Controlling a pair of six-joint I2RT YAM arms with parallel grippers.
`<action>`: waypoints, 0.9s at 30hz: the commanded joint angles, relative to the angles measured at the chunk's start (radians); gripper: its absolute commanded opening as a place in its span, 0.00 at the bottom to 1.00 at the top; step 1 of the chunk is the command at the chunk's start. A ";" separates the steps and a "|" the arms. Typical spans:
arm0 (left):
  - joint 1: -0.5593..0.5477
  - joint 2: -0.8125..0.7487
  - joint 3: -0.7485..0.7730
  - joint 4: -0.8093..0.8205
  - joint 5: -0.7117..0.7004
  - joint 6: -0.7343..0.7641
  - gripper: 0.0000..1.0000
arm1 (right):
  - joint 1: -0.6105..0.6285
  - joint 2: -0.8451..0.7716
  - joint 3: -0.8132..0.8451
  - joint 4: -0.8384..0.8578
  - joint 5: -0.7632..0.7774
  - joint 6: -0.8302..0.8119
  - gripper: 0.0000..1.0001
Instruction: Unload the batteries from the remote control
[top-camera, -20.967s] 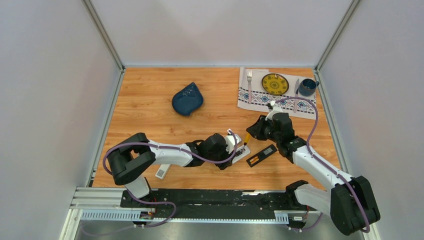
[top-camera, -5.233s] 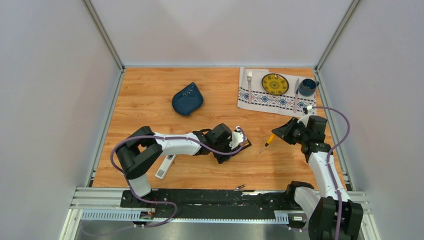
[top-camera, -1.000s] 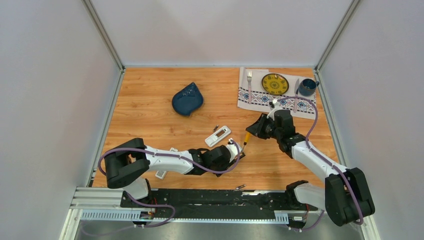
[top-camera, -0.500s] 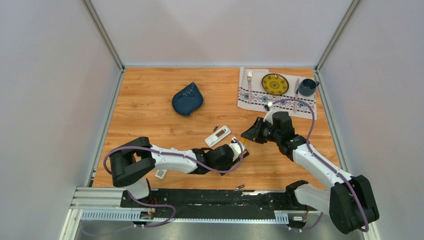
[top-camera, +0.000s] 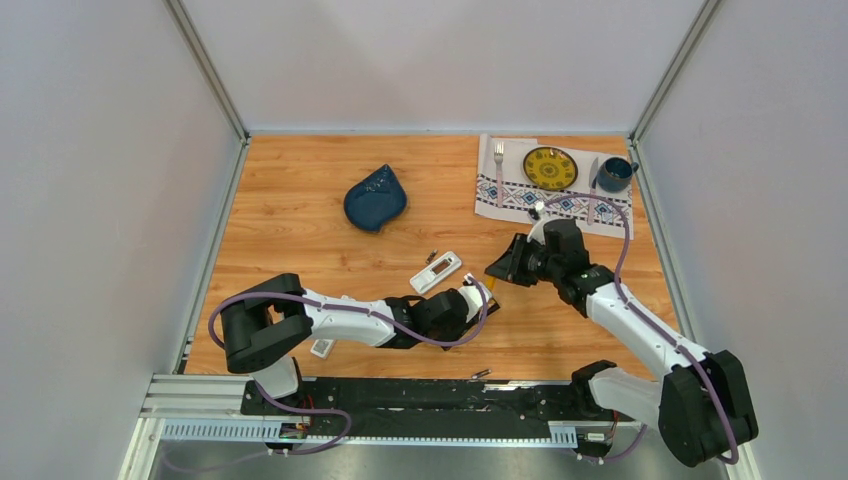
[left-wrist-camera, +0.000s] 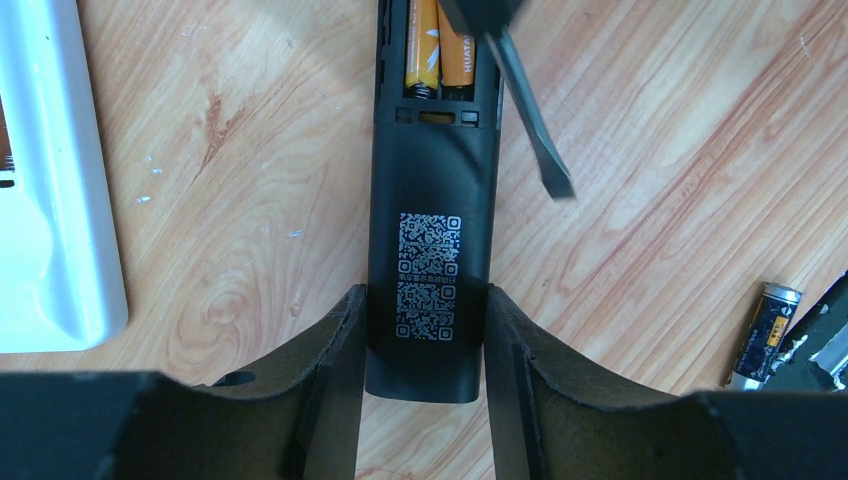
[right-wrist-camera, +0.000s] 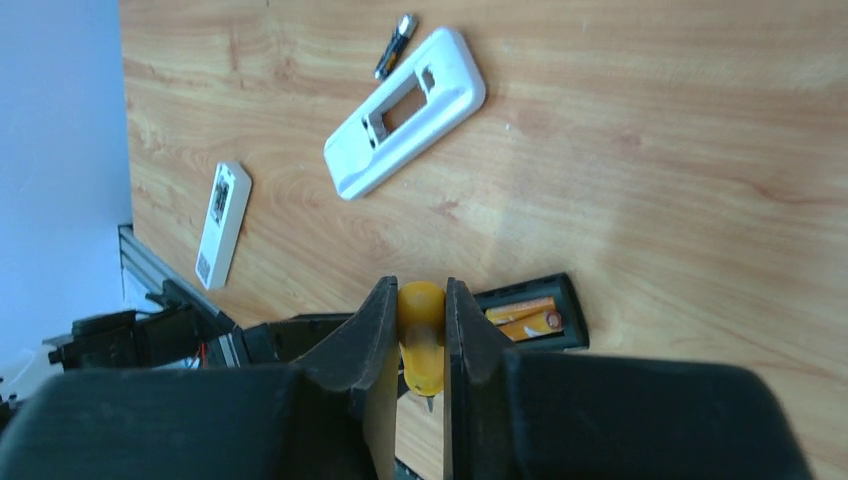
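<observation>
Left gripper clamps the black remote. Two orange batteries sit in its open compartment. Right gripper is closed on the screwdriver, blade just beside the batteries.

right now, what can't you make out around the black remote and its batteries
Orange-gold cylindrical batteries in the black plastic remote: far ends cut off by the left wrist view's top edge.
Yellow-handled screwdriver: tip hidden behind the right gripper in the right wrist view.
Remote in the top view: too small, mostly under the left gripper.
</observation>
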 joint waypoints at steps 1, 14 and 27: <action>-0.003 0.090 -0.067 -0.181 0.077 -0.027 0.08 | -0.002 -0.002 0.101 -0.027 0.122 -0.078 0.00; -0.003 0.088 -0.067 -0.186 0.080 -0.026 0.08 | -0.006 0.047 0.159 -0.063 0.357 -0.141 0.00; -0.003 0.094 -0.064 -0.185 0.084 -0.026 0.07 | -0.004 0.128 0.132 -0.006 0.299 -0.123 0.00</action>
